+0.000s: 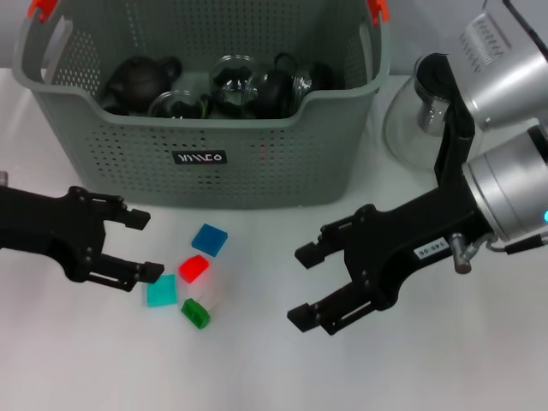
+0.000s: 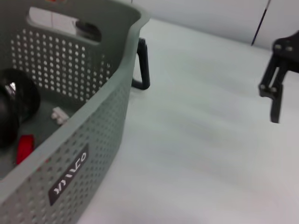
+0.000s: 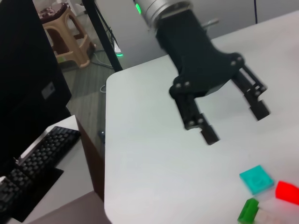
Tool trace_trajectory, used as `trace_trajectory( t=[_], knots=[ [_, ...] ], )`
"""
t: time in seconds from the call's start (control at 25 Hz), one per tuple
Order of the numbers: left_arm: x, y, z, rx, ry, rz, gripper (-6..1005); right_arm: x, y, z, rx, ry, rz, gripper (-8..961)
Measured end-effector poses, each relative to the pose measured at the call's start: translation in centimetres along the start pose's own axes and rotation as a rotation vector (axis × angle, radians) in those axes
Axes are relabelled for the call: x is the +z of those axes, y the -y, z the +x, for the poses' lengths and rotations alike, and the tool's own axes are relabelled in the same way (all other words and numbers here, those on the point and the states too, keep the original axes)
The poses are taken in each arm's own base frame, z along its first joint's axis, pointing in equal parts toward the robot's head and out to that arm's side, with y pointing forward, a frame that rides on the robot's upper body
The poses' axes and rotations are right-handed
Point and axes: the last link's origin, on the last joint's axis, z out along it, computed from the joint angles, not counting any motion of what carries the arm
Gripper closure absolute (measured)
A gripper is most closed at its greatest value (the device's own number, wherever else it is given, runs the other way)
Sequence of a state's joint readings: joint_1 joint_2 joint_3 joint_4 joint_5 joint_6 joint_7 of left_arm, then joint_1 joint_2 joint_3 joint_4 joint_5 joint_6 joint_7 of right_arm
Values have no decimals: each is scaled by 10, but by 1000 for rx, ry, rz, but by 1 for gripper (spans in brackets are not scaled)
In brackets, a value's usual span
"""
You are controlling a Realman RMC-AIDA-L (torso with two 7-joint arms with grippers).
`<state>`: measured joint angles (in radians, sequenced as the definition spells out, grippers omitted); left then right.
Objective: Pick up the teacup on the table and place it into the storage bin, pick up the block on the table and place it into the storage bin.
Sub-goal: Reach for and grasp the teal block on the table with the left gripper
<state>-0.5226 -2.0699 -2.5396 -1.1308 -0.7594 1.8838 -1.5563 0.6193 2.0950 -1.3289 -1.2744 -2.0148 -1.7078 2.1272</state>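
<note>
The storage bin (image 1: pixel 257 163) stands at the back with black teapots (image 1: pixel 141 79) and glass cups (image 1: pixel 235 81) inside; it also shows in the left wrist view (image 2: pixel 110 102). No teacup shows on the table. Blue (image 1: pixel 208 239), red (image 1: pixel 193 268), teal (image 1: pixel 161 291) and green (image 1: pixel 195 312) blocks lie in front of the bin. My left gripper (image 1: pixel 150 246) is open and empty just left of the blocks; it also shows in the right wrist view (image 3: pixel 236 125). My right gripper (image 1: pixel 300 287) is open and empty to the right of the blocks.
A glass carafe (image 1: pixel 415 120) with a black handle (image 2: pixel 142 65) stands right of the bin. In the left wrist view a red block (image 2: pixel 23 148) and a white piece (image 2: pixel 58 114) lie inside the bin. The table's left edge (image 3: pixel 107 154) drops off beside a keyboard.
</note>
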Motion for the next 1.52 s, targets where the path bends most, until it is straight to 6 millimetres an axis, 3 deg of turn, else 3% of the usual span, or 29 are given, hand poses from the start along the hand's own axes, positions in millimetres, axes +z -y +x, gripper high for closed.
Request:
trace_trajectory(
  t=[0.28,0.76,1.0,1.28,1.52],
  knots=[
    [11,3,8,28,77,-30,171,5,2,6,23,3,-16,66],
    [24,8,12,43,223,-20,171,8,4,-13,-60,-2,-1,67],
    [42,8,18,74,310,-20,172,13,10,-21,-96,-71,28,67],
    [60,5,23,73,395,15,172,20,12,-24,-105,-104,20,67],
    [64,5,19,69,444,29,172,25,13,-24,-105,-108,13,66]
  ],
)
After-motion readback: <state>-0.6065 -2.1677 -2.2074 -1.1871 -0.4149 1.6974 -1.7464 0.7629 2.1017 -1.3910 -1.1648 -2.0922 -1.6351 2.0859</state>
